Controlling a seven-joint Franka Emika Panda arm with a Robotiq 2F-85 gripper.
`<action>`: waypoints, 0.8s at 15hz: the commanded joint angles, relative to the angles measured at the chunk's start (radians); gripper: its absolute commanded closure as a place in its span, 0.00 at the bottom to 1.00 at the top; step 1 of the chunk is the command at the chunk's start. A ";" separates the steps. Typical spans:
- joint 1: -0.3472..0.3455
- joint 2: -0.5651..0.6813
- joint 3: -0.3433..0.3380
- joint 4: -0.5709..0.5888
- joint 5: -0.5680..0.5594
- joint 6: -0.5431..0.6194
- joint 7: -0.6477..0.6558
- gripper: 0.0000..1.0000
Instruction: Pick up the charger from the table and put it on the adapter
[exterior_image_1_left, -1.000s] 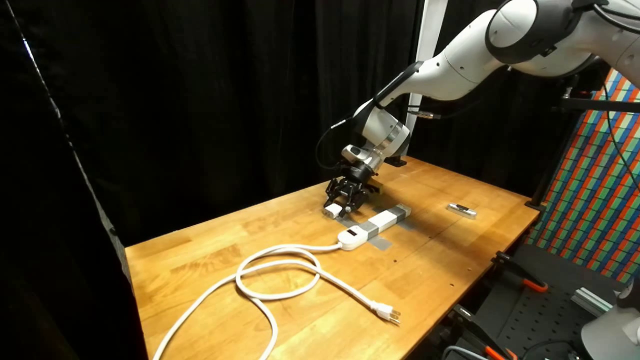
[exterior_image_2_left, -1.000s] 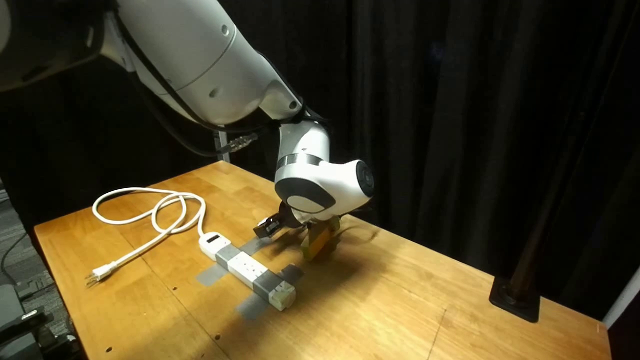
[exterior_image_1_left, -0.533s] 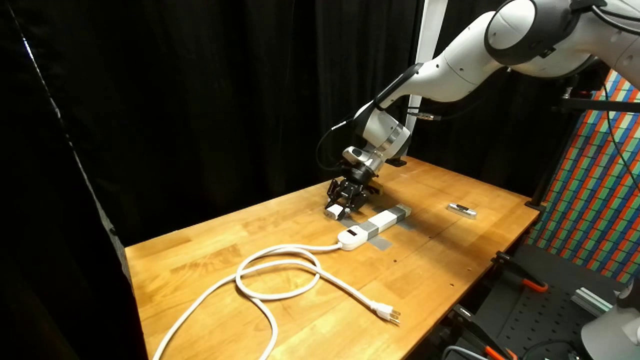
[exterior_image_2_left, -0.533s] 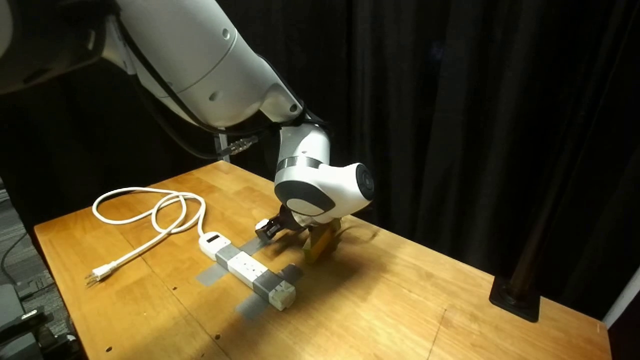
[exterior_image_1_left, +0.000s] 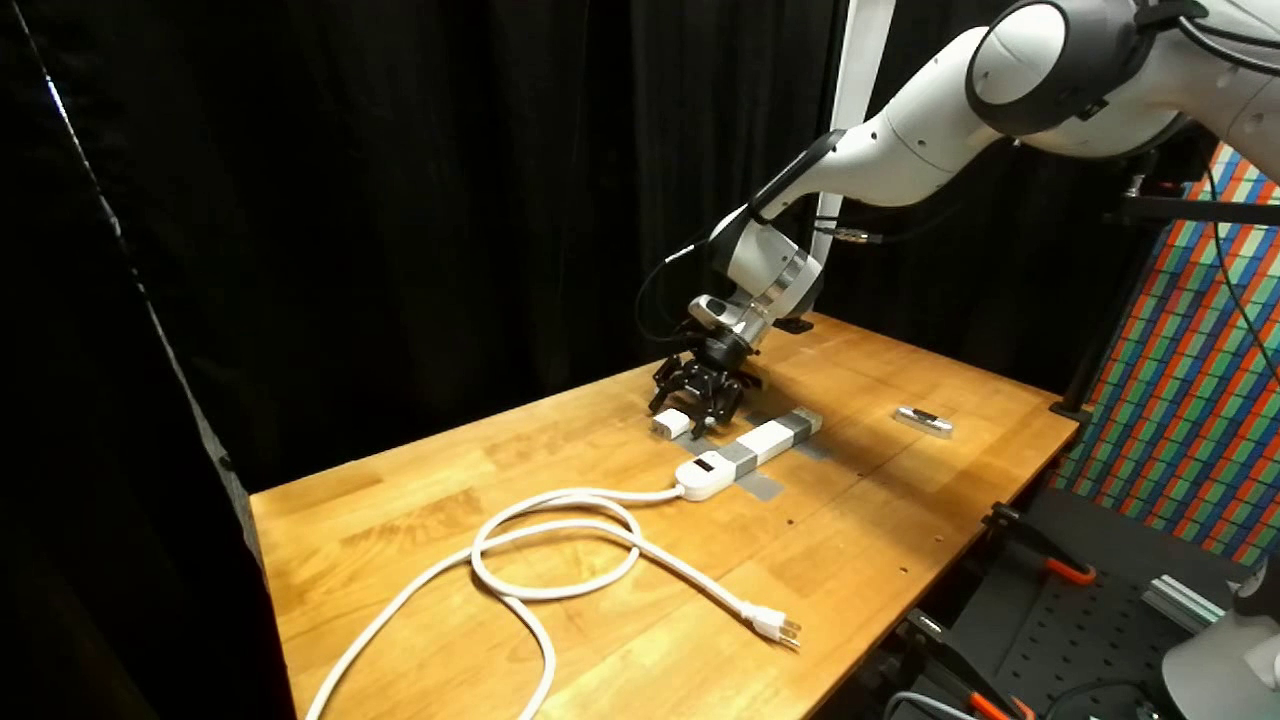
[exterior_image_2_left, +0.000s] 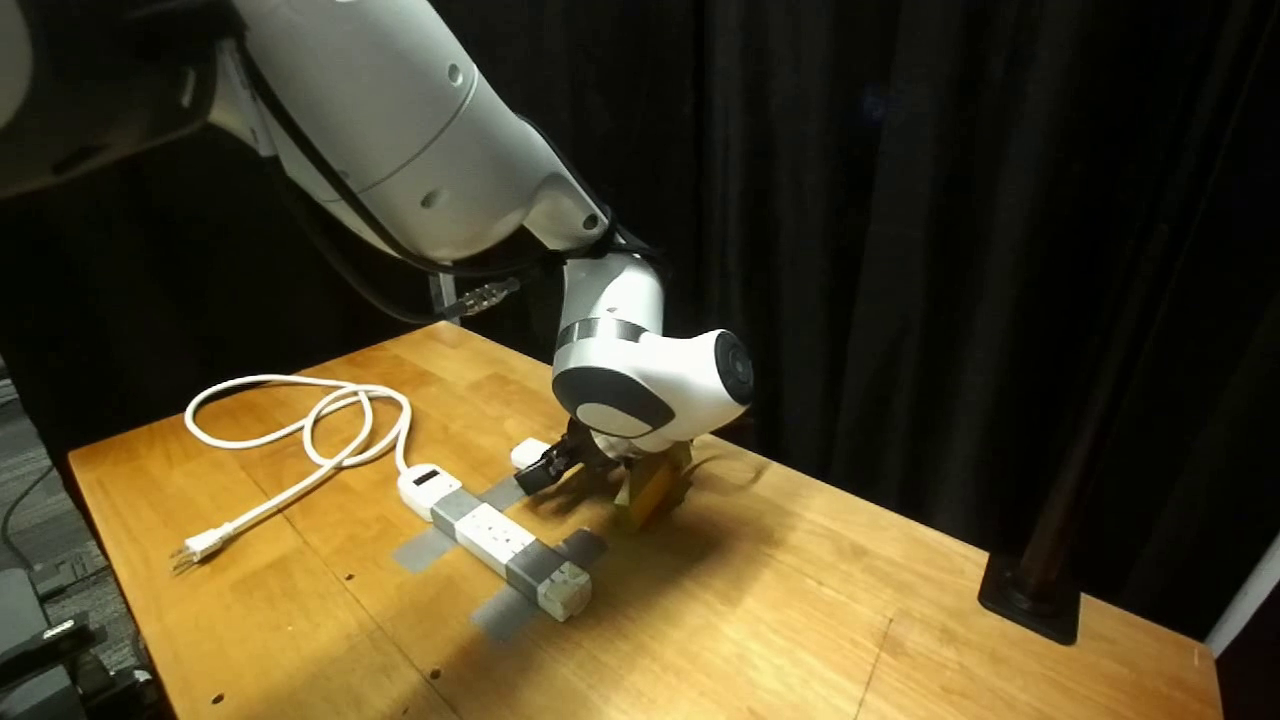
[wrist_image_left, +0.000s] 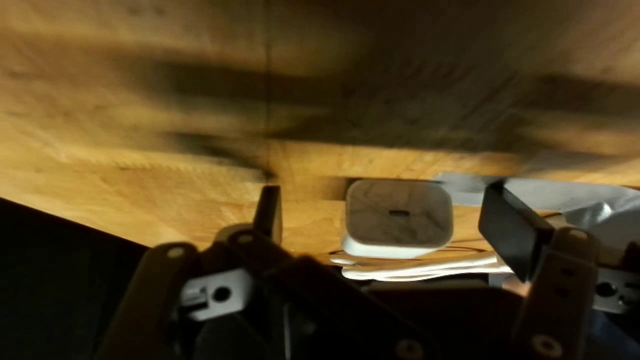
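- cord (exterior_image_1_left: 548, 595): loose loops on the table (exterior_image_1_left: 420, 510); snag looks unlikely.
- charger (exterior_image_1_left: 674, 423): on the table near the power strip (exterior_image_1_left: 765, 440), ungripped; might slide or tip if only its near end gets pinched.
- gripper (exterior_image_1_left: 678, 418): fingers (wrist_image_left: 510, 230) spread, grasping nothing; in wrist view charger sits closer to the strip-side one, so uneven contact could shove it.
- power strip: taped down; crooked grip could make charger miss its sockets (exterior_image_2_left: 495, 534).

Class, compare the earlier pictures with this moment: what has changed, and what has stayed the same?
The gripper has spread its jaws, which were already partly open near the charger half a second ago: both fingers now stand apart from it. The arm has edged slightly down and right in both exterior views. The adapter and its cable stayed put.
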 joint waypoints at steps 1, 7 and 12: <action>0.019 0.016 -0.014 0.031 0.027 0.018 -0.010 0.33; 0.028 0.019 -0.026 0.047 0.021 0.029 -0.001 0.74; 0.046 0.012 -0.038 0.083 0.019 0.040 0.097 0.77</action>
